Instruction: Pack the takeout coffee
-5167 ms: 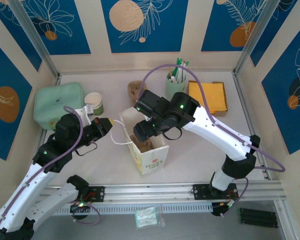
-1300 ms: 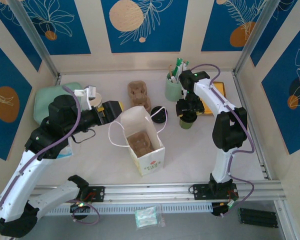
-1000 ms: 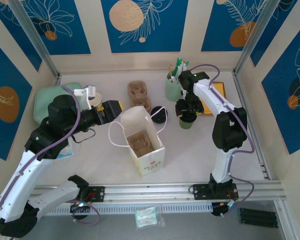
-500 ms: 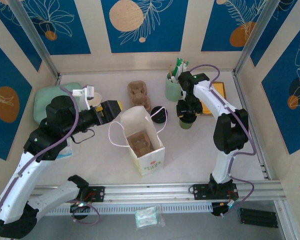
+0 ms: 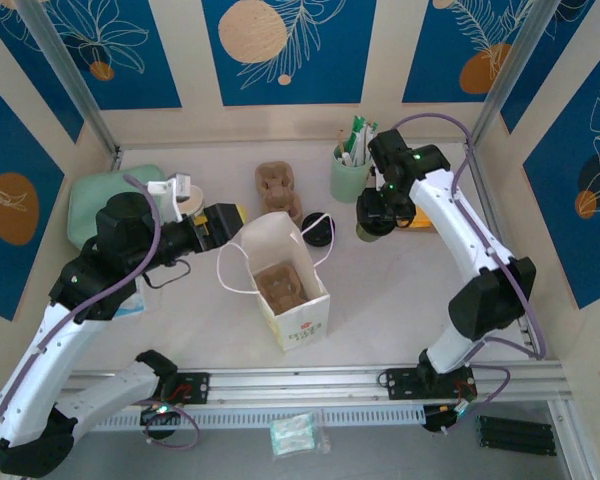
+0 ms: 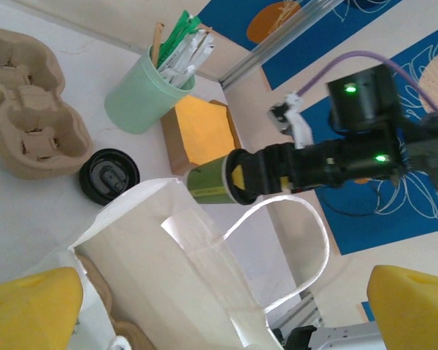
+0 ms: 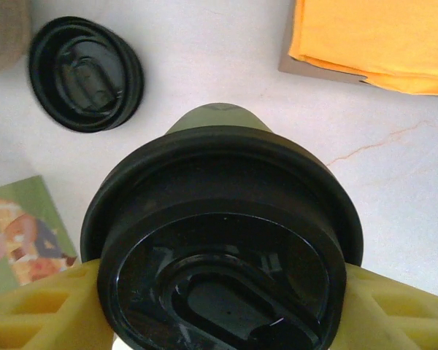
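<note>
Where the pale, faintly veined tabletop [image 5: 400, 300] spreads between the two arms, a white paper bag [image 5: 300, 310] stands open, with looped handles and a brown pulp cup tray [image 5: 278, 283] inside. Behind it lies a second moulded tray [image 5: 277, 187]. To the right are a square stack of orange napkins [image 6: 203, 130] and a mint-green tumbler [image 5: 346, 180] of sachets and sticks. The left claw [image 5: 228, 221] gapes wide at the bag's rim, its yellow foam pads [image 6: 29, 306] far apart in its wrist view. The right claw [image 5: 373, 222] grips the coffee cup [image 7: 226, 248] between bag and napkins. The overhead view mostly hides the cup, the right wrist shows its glossy round black lid pinched between yellow fingers [image 7: 40, 317], and the left wrist shows its green side. A loose black lid [image 5: 318, 230] lies flat beside the bag.
</note>
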You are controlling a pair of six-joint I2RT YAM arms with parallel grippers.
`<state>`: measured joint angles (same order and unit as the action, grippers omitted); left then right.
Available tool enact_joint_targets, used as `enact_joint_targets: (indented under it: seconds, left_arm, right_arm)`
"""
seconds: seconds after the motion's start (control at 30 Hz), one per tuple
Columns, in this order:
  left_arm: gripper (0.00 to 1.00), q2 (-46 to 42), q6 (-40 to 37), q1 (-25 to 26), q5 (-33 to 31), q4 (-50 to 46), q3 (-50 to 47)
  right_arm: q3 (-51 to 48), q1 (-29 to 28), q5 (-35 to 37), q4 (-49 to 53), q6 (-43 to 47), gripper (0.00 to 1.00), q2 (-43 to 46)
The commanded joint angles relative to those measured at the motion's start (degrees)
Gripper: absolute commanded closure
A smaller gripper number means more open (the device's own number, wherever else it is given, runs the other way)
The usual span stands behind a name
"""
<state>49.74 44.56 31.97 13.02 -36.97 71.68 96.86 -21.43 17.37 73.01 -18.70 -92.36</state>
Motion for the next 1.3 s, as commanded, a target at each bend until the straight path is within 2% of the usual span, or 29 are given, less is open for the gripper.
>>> enact_joint_targets:
  seconds: [0.0,0.3,0.57,0.77,1.1,1.27]
  left_arm:
    - [0.01,-1.3,-2.1,0.3,-2.1,-4.3,-0.5]
    - [0.01,-2.4,-5.0,0.3,-5.4,-10.9,-2.3]
    - [0.00,-2.4,-5.4,0.4,-5.5,-11.3,-4.1]
    - [0.05,-2.6,-5.5,0.3,-5.4,-11.5,-4.7]
    - [0.12,-2.7,-5.7,0.3,-5.0,-11.5,-5.5]
    - [0.13,-3.0,-5.9,0.4,-5.2,-11.7,-5.8]
  right_arm:
    - [1.6,-2.3,-1.6,3.3,-2.1,0.38,3.7]
    - [1.7,-9.5,2.0,9.3,-5.9,0.38,12.4]
    - [12.5,-13.7,1.7,13.9,-8.2,0.38,14.9]
    - [25.5,-15.8,2.1,16.3,-8.1,0.39,11.8]
    - [50.8,-22.7,2.8,22.0,-7.1,0.39,-1.8]
    - [53.5,-28.5,1.8,21.3,-7.9,0.40,-5.8]
